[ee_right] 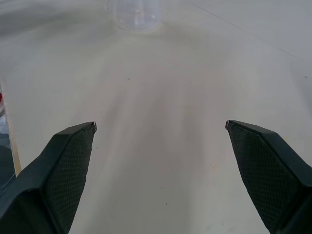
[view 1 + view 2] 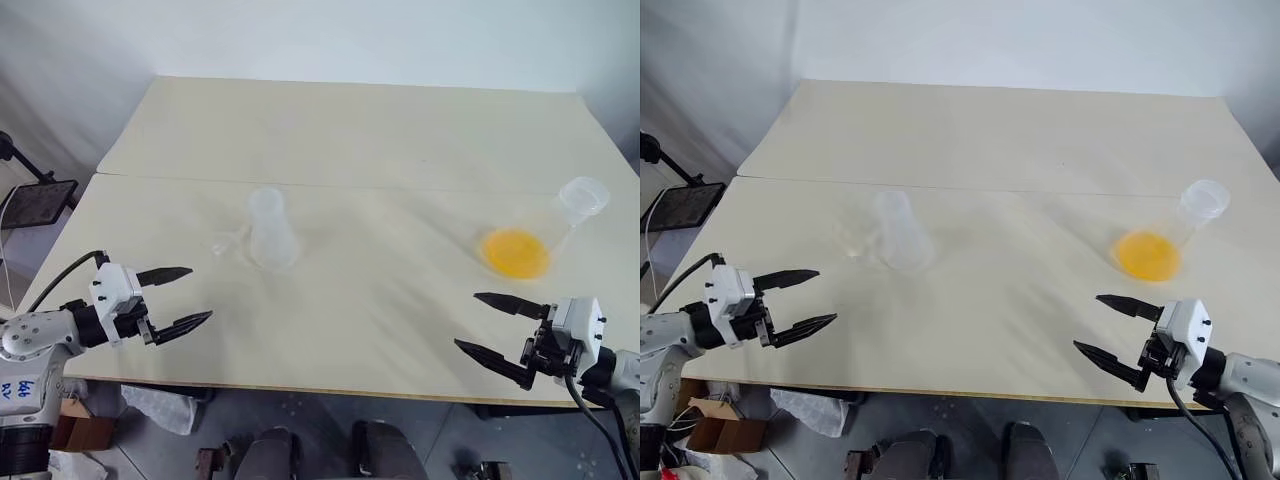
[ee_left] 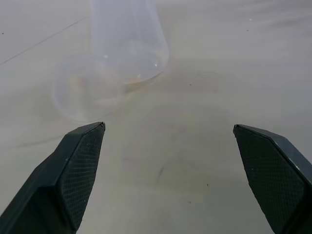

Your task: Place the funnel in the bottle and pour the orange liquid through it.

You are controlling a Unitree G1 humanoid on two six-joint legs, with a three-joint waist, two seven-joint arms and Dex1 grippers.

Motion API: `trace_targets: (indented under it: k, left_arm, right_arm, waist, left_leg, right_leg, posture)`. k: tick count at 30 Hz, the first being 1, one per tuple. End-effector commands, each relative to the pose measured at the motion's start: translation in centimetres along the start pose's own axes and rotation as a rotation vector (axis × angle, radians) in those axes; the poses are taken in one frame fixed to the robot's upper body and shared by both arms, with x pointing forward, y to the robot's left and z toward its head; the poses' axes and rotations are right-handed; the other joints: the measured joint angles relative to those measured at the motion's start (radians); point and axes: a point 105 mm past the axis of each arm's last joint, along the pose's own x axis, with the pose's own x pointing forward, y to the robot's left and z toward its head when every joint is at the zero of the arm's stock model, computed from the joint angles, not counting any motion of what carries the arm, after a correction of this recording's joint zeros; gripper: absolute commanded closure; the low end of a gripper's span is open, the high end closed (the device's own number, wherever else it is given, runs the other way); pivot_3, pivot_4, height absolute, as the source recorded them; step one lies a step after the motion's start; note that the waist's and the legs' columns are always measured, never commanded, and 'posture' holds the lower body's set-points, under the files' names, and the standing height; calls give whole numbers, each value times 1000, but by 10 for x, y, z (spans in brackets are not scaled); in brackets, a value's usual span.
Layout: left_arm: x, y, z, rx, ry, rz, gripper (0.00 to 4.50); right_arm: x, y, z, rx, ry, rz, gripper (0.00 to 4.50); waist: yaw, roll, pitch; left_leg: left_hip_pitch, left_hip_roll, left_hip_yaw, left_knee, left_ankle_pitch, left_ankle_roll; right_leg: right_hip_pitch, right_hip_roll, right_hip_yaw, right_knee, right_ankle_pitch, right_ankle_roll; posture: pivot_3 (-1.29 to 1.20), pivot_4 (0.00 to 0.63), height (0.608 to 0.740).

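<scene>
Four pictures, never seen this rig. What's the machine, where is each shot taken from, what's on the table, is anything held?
It is a humanoid robot with two arms, each ending in two black fingers. The two wide pictures come from its head camera, looking down over the pale beige table. The other two come from wrist cameras looking along each arm's fingers.

On the table: a frosted, milky conical flask with a tiny clear plastic funnel lying beside it, on the robot's left. On its right stands a clearer, longer-necked conical flask holding orange liquid.

The left gripper and right gripper both hang open above the table's near edge, holding nothing.
</scene>
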Motion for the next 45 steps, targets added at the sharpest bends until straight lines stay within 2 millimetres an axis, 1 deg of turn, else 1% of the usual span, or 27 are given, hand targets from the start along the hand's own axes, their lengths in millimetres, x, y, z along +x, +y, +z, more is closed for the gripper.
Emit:
trace_targets:
  k: [1, 7, 13, 22, 30, 34, 38, 40, 42, 44, 45]
  left_arm:
    - [-1, 3, 6, 28, -18, 14, 0]
    - [-1, 6, 11, -1, -51, 43, 0]
    - [-8, 5, 12, -20, -67, 78, 0]
    - [-20, -1, 9, -38, -78, 164, 0]
    - [-21, -2, 17, -49, -107, 214, 0]
    - [-36, -3, 3, -115, -93, 313, 0]
    - [-64, -2, -25, -177, -51, 441, 0]
    - [-71, -3, -31, -192, -46, 468, 0]
    - [-71, -4, -29, -199, -58, 457, 0]
    - [-62, -7, -20, -206, -92, 399, 0]
    - [-53, -7, -10, -207, -127, 358, 0]
  right_arm:
    - [-4, -5, 7, -31, -27, -39, 34]
    - [-2, -6, 4, -26, -30, -33, 34]
    - [9, -3, 2, -17, -51, -6, 34]
    - [24, 1, 8, -12, -78, 36, 34]
    - [26, 3, 10, -9, -82, 59, 34]
    - [37, 4, 20, -16, -143, 70, 34]
    - [53, 3, 40, -6, -241, 46, 34]
    - [57, 4, 46, -7, -264, 40, 34]
    - [59, 3, 51, -7, -285, 29, 34]
    - [61, 3, 56, -8, -304, 15, 34]
    - [61, 2, 57, -7, -306, 9, 34]
  waist:
    - [0, 0, 0]
    - [0, 0, 0]
    - [-3, 0, 0]
    - [-1, 0, 0]
    - [1, 0, 0]
    - [-7, 0, 0]
    - [-6, 0, 0]
    - [-2, 0, 0]
    - [5, -2, -1]
    - [12, -3, -2]
    - [15, -3, -2]
  left_leg:
    - [0, 0, 0, 0, 0, 0]
    - [0, 0, 0, 0, 0, 0]
    - [0, 0, 0, 0, 0, 0]
    - [0, 0, 0, 0, 0, 0]
    - [0, 0, -1, 1, 0, 0]
    - [1, 0, 0, 0, 0, 0]
    - [1, 1, 0, 0, 0, -1]
    - [1, 1, 0, 0, 0, -1]
    - [1, 0, -1, 0, 0, -1]
    - [1, -1, -2, 1, 0, 0]
    - [1, -1, -2, 1, 0, 0]
  right_leg:
    - [0, 0, 0, 0, 0, 0]
    - [0, 0, 0, 0, 0, 0]
    - [0, 0, 0, 0, 0, 0]
    - [0, 0, 0, 0, 0, 0]
    - [1, 0, 0, 0, 0, 0]
    - [1, 0, 0, 0, 0, 0]
    - [1, 1, 0, 0, 0, 0]
    - [0, 1, 0, 0, 0, 0]
    - [1, 0, 0, 0, 0, 0]
    - [1, -1, -1, 0, 0, 0]
    - [1, -1, -1, 0, 0, 0]
  posture:
    - [0, 150, 740]
    - [0, 150, 740]
    - [0, 150, 740]
    - [0, 150, 740]
    - [0, 150, 740]
    - [0, 150, 740]
    - [0, 150, 740]
    - [0, 150, 740]
    - [0, 150, 740]
    - [0, 150, 740]
    - [0, 150, 740]
